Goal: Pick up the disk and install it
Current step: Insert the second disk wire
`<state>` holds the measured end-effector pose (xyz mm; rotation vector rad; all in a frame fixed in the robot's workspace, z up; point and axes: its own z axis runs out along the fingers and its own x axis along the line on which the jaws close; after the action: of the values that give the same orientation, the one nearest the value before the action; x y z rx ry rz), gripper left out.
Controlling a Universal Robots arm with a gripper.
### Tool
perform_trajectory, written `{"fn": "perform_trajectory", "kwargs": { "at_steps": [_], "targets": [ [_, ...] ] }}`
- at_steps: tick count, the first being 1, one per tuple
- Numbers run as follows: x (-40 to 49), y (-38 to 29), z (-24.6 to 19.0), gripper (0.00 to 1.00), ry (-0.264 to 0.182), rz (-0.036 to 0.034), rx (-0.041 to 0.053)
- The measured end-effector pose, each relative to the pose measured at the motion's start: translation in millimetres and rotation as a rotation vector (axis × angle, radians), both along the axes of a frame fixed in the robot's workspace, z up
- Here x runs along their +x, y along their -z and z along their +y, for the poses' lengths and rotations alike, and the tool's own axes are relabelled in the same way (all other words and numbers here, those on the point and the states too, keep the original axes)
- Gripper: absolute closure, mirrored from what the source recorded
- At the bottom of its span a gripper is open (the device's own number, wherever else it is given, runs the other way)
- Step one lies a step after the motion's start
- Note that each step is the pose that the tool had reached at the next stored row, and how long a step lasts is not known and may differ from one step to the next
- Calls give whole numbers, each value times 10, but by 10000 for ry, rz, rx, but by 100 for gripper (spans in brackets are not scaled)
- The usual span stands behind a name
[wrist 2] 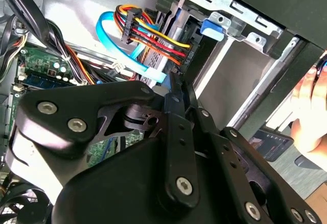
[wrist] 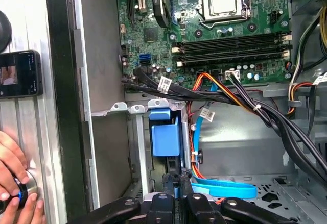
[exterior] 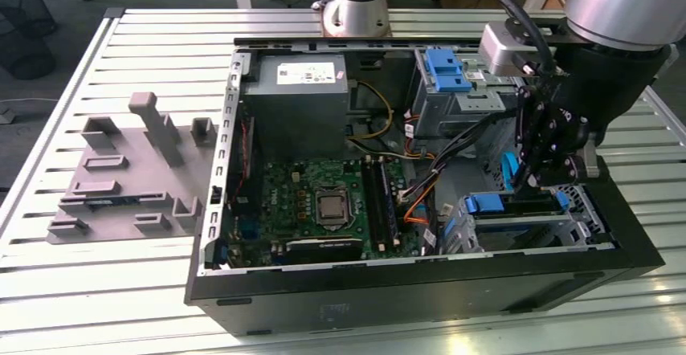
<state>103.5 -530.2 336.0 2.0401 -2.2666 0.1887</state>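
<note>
The disk sits in the drive cage [exterior: 584,210] at the near right corner of the open computer case. Its blue carrier frame [exterior: 491,207] [wrist: 165,132] faces the case interior, and its silver body is mostly hidden by the cage. In the second wrist view the carrier's blue tab [wrist 2: 212,27] shows beside the cage wall. My gripper [exterior: 532,188] [wrist: 180,177] [wrist 2: 173,77] hangs just above the cage, close to the carrier. Its thin black fingers [wrist: 173,185] are nearly closed, most likely on something thin between them.
Bundled power and blue data cables [wrist: 225,188] run right beside the fingers. The motherboard [exterior: 321,202], a grey metal box [exterior: 295,106] and a second blue bracket [exterior: 442,67] lie in the case. A grey fixture [exterior: 128,170] stands on the exterior view's left. A hand [wrist: 13,173] and phone [wrist: 20,73] rest outside the case.
</note>
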Motion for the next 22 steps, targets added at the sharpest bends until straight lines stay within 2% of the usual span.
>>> {"fn": "perform_trajectory", "kwargs": {
  "at_steps": [15,22],
  "targets": [
    [19,28,-10,84,49,16,39],
    [25,39,-28,84,119,19,94]
  ]
}}
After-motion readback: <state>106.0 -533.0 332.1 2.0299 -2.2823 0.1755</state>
